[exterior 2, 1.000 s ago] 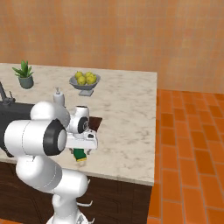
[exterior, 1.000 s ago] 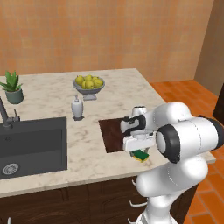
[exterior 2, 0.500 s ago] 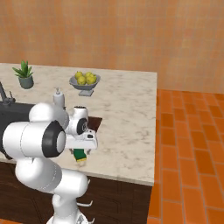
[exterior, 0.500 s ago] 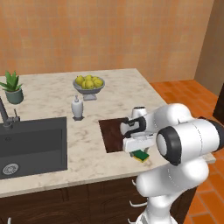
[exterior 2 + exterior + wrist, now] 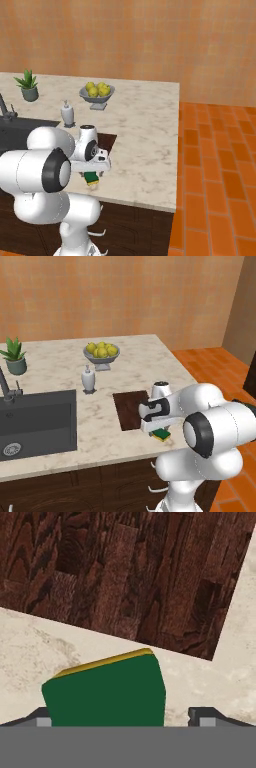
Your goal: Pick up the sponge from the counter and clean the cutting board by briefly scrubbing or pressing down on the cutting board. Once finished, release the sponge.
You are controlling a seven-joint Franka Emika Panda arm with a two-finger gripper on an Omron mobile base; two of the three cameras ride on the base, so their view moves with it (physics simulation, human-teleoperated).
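The sponge [image 5: 163, 435] lies green side up on the beige counter [image 5: 141, 367], just beyond the near corner of the dark brown cutting board [image 5: 128, 410]. My gripper [image 5: 158, 429] hangs directly over the sponge, pointing down. In the hand view the sponge [image 5: 107, 692] sits between the two fingertips of the gripper [image 5: 125, 718], which stand open on either side of it, with the cutting board [image 5: 125, 572] just past it. From the right base view, the sponge [image 5: 92, 179] peeks out under the gripper [image 5: 95, 171], beside the board [image 5: 108, 139].
A dark sink [image 5: 35, 421] with a faucet [image 5: 6, 387] takes up the counter's left. A soap dispenser [image 5: 88, 379], a bowl of lemons [image 5: 101, 352] and a potted plant [image 5: 15, 356] stand farther back. The counter's front edge is close to the sponge.
The hand has come down a little closer onto the sponge. Its jaws have narrowed very slightly. The sponge and board have not moved.
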